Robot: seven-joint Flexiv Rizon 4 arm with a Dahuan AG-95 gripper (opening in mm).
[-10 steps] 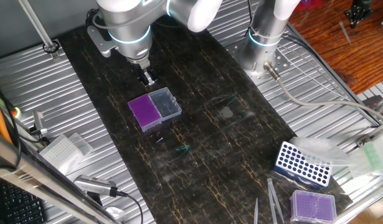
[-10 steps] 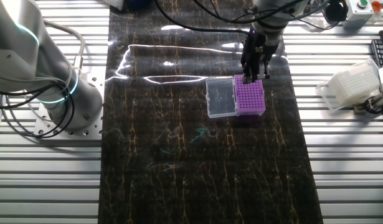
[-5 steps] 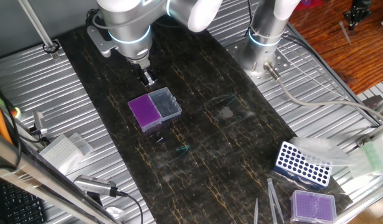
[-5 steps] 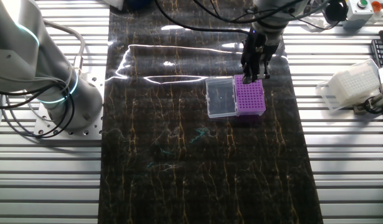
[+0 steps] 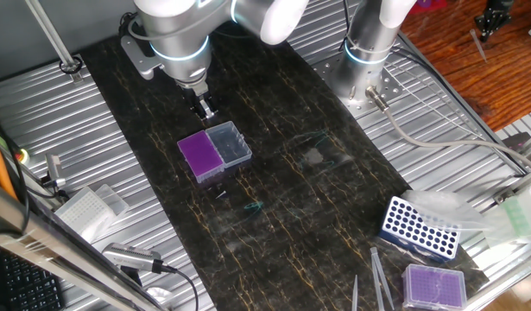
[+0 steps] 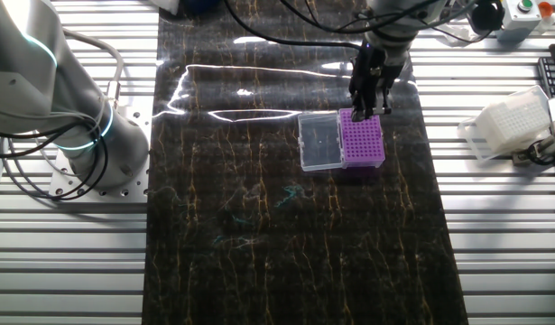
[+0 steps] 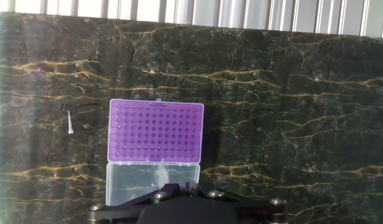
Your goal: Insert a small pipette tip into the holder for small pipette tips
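Note:
The holder for small pipette tips (image 5: pixel 200 155) lies on the dark mat, its purple gridded top (image 7: pixel 156 132) joined to a clear lid panel (image 7: pixel 151 180). My gripper (image 5: pixel 206 112) hangs high above the holder's edge (image 6: pixel 363 140). In the hand view the gripper (image 7: pixel 187 185) has its fingers pressed together over the lid panel. Only a thin pale sliver shows between them, and I take it for a small pipette tip. Another small pipette tip (image 7: pixel 70 122) lies loose on the mat beside the purple top.
A blue rack with round holes (image 5: pixel 420 226), a purple box (image 5: pixel 433 285) with its clear lid closed and grey tweezers (image 5: pixel 379 276) sit at the mat's near right. A white tip box (image 6: pixel 507 126) rests on the ribbed table. A second arm's base (image 5: pixel 369 60) stands behind.

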